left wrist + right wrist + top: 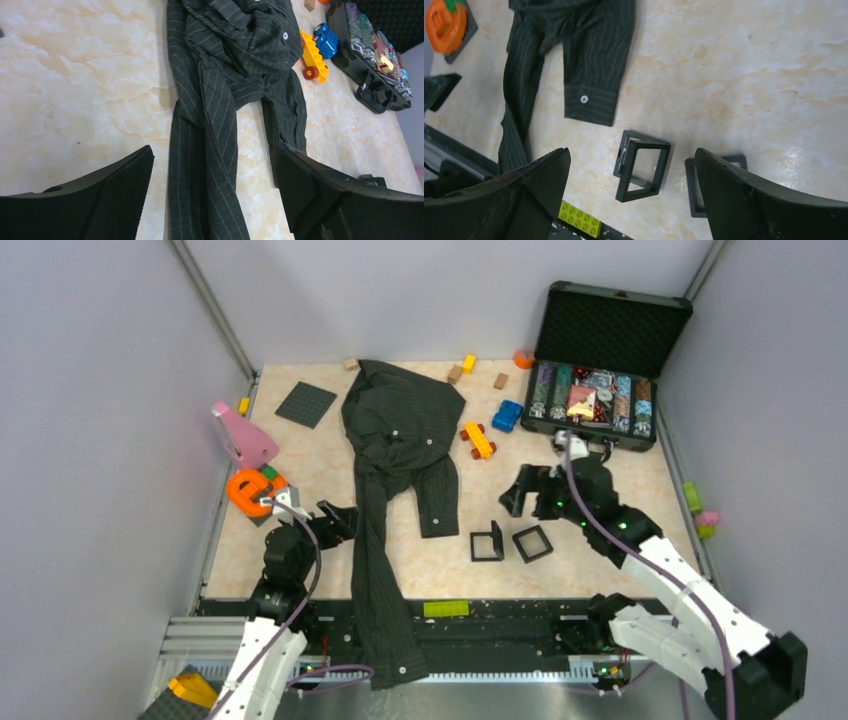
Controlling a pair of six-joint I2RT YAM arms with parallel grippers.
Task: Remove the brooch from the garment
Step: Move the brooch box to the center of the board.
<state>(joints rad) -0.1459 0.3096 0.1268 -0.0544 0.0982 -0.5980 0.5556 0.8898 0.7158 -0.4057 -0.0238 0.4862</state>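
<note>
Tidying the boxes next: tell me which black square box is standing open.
The box nearer the shirt cuff: one square half stands raised, while the other box lies flat.

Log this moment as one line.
left gripper open, beside garment sleeve | right gripper open, near black boxes | brooch not visible | nothing held
</note>
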